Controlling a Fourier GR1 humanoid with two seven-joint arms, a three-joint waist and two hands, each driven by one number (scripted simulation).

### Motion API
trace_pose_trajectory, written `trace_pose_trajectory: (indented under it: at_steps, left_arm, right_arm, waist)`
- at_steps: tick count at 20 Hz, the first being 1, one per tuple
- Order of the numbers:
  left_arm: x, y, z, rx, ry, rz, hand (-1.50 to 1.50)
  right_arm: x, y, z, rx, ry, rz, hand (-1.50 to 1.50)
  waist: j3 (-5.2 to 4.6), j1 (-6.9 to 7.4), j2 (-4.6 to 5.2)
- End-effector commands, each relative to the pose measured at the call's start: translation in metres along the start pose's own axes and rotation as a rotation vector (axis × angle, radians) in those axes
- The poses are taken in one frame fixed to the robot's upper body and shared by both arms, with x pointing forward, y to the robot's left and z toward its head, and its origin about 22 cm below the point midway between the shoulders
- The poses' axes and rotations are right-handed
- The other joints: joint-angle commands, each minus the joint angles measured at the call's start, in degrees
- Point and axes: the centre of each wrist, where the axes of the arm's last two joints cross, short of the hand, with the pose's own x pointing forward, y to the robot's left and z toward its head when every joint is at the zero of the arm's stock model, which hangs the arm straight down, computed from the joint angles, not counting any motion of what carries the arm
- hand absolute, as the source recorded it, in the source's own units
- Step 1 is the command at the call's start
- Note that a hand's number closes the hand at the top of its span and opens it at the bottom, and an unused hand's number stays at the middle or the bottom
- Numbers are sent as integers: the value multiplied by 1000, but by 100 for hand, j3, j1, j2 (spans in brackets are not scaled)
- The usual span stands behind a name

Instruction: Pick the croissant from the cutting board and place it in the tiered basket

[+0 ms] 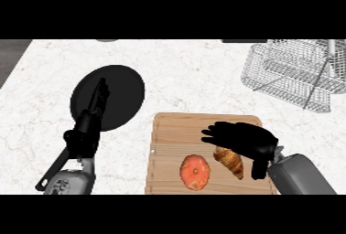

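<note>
**Croissant (229, 163) on cutting board (172, 132), right hand (246, 139) over it**

Left side first. I have the left hand (89, 121) lying across a black frying pan in the upper left-centre. Its fingers are straight and point toward the top of the frame; it is released, with nothing in it. Its grey forearm (67, 183) enters at the lower left. A thin dark bar (49, 176) runs beside it, and I can't tell what that is. White marble counter (189, 68) under everything.

Bottom centre: the wooden cutting board, just right of the pan. On its lower part sits a round orange doughnut (195, 172). Just right of that, with a narrow gap between, the croissant lies flat on the board, running roughly top to bottom with a slight tilt.

The right hand sits over the croissant's upper end and hides it. The fingers are spread and a little bent toward the left, and the thumb (259, 168) points down along the croissant's right side. I read this hand as released, not closed round the croissant. I can't tell whether it is touching. The right forearm (300, 176) comes in at the lower right.

Upper right: the wire tiered basket (297, 73), well apart from the board.
</note>
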Motion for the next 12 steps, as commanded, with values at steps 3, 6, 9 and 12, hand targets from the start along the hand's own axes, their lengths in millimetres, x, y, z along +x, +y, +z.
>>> trace_pose_trajectory:
  at_steps: [3,6,9,12]
  left_arm:
    - [0,-2,5,-2,8,-1,0]
    - [15,-5,-1,7,-1,-3,0]
    - [6,2,-4,4,-2,13,0]
    - [4,-5,1,19,-11,0,0]
  right_arm:
    - [7,24,-13,-58,-13,-68,150]
    - [10,8,-19,-121,-33,3,150]
    - [4,18,-27,-182,-55,118,150]
    - [-6,31,-35,-206,-63,120,150]
  waist:
    - [1,1,0]
    - [1,-2,-1]
    - [2,10,5]
    - [2,19,6]
